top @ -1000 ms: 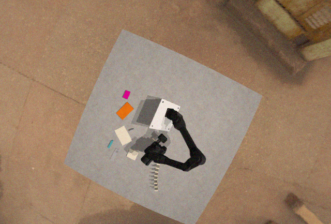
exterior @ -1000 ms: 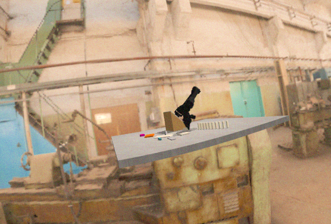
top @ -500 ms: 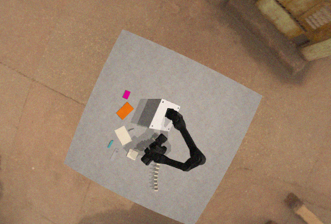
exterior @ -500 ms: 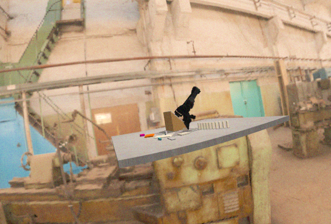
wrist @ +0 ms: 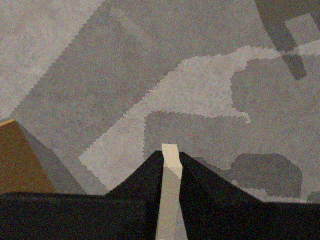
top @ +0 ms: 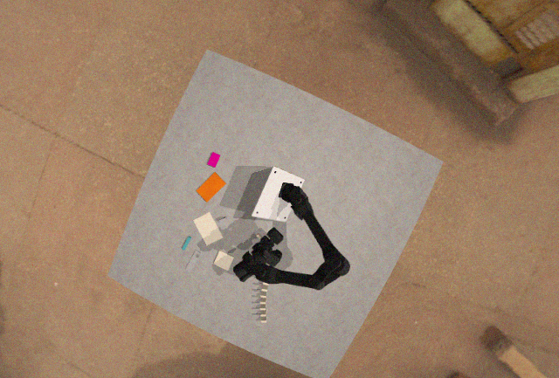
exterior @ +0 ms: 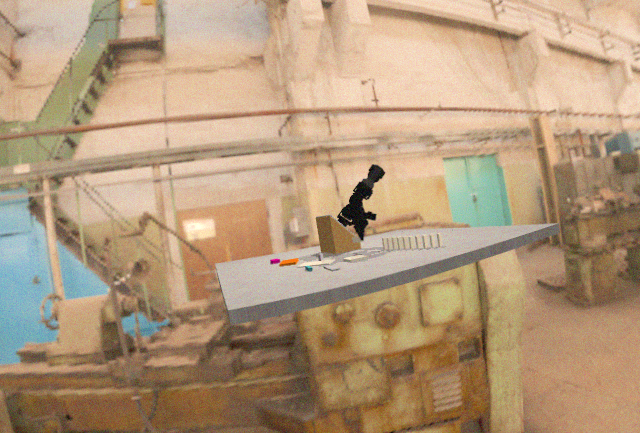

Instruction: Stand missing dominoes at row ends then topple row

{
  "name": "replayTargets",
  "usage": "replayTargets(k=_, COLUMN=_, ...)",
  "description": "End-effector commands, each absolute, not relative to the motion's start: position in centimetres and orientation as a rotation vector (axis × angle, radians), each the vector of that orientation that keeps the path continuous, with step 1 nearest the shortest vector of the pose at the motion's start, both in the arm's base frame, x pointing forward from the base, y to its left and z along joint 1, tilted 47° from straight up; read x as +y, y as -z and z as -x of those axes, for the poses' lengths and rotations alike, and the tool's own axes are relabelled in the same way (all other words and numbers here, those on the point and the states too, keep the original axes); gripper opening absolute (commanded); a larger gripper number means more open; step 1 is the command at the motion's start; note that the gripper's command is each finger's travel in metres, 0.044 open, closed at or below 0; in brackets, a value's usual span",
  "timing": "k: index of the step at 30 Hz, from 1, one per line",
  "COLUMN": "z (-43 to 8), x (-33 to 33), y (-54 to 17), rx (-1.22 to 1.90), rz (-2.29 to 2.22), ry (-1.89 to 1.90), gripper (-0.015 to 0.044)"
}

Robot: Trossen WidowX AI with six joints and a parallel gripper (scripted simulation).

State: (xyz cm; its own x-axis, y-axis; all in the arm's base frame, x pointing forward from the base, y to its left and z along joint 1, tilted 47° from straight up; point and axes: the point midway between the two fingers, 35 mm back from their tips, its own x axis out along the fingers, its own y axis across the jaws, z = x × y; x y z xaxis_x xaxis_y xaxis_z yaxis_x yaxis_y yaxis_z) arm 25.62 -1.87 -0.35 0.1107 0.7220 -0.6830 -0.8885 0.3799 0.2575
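Observation:
My gripper [wrist: 168, 158] [exterior: 361, 237] is shut on a cream domino [wrist: 170, 187], which stands upright between the fingertips in the wrist view. The fingertips are low over the table beside the brown block; whether the domino touches the table cannot be told. In the top view the arm hides most of the gripper. A row of several standing cream dominoes [top: 263, 320] [exterior: 439, 240] runs in a slightly curved line, clear of the gripper in the exterior view. The arm covers the area just above the row's near end in the top view.
A brown block [exterior: 330, 237] [wrist: 22, 165] stands close to the gripper. A white plate [top: 267, 193] lies under the arm's base. Flat pieces lie to the left: magenta [top: 213, 159], orange [top: 210, 187], large cream [top: 208, 228], small cream [top: 223, 260], teal [top: 186, 242] and grey [top: 193, 261].

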Motion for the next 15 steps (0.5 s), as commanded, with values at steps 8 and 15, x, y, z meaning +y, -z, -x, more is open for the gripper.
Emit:
replayTargets(k=8, z=-24.2, x=-9.4, y=-7.2, rx=0.838, rz=0.257, ry=-1.189, gripper=0.0024)
replayTargets(k=15, z=-26.5, x=-6.2, y=-11.3, rx=1.003, rz=0.053, ry=-1.047, gripper=0.0024)
